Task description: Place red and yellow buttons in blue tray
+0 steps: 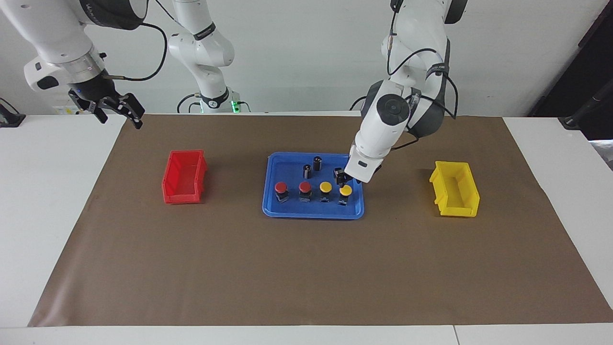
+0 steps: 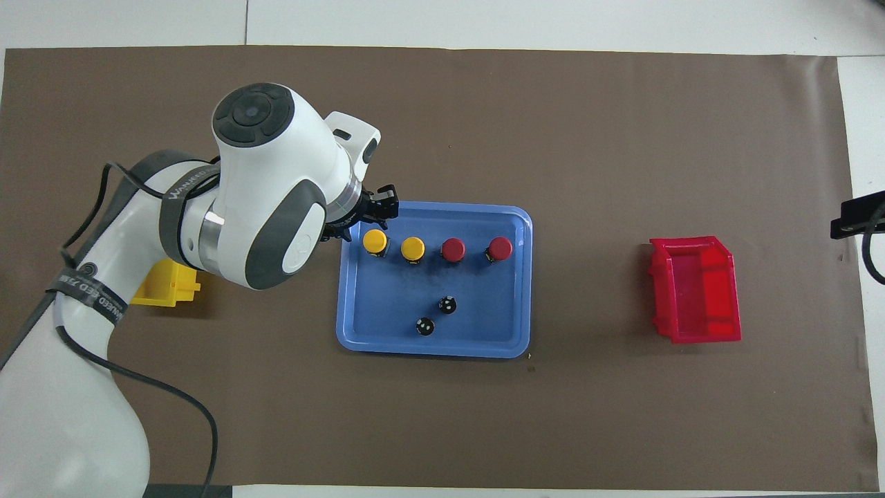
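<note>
Little risk for you sits at the left gripper (image 1: 343, 180), well above the blue tray (image 1: 287, 211) and the end yellow button (image 1: 346, 190): a sideways lift would not tip it. All four red and yellow buttons (image 1: 281, 188) stand inside the tray. Its fingers stand apart. The right gripper (image 1: 117, 108) waits, fingers apart.

In the overhead view the left arm (image 2: 263, 187) hides most of the yellow bin (image 2: 169, 289) and the tray's (image 2: 442, 346) corner; its jaws grip nothing.
</note>
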Action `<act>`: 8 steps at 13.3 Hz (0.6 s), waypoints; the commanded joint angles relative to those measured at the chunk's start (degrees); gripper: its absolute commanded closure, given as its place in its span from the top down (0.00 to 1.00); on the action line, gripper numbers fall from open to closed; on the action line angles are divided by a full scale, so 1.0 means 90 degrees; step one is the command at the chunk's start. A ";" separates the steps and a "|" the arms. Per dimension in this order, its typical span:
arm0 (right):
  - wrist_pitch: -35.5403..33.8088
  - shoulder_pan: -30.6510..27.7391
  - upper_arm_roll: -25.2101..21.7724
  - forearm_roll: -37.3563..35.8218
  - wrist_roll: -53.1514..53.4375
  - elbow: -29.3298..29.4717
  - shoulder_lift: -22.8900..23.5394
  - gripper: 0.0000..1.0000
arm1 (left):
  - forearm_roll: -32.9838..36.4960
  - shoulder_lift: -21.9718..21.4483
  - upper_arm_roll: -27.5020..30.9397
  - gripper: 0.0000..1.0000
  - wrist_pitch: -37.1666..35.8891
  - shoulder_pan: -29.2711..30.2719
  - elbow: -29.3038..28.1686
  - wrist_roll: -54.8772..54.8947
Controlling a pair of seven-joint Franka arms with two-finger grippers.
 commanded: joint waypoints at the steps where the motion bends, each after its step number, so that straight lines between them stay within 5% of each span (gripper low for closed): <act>1: -0.0127 -0.0095 0.0008 0.0196 -0.0439 -0.0013 -0.0028 1.00 | -0.0036 -0.0602 0.0073 0.78 -0.0789 0.0518 -0.0099 0.0285; 3: -0.0127 -0.0182 -0.0012 0.0285 -0.0743 -0.0032 -0.0047 1.00 | 0.0207 -0.1002 0.0083 1.00 -0.1006 0.1065 -0.0147 0.1570; 8: -0.0342 -0.0173 -0.0012 0.0285 -0.0744 0.0007 -0.0057 1.00 | 0.1028 -0.1589 0.0083 1.00 -0.1387 0.2257 -0.0108 0.3437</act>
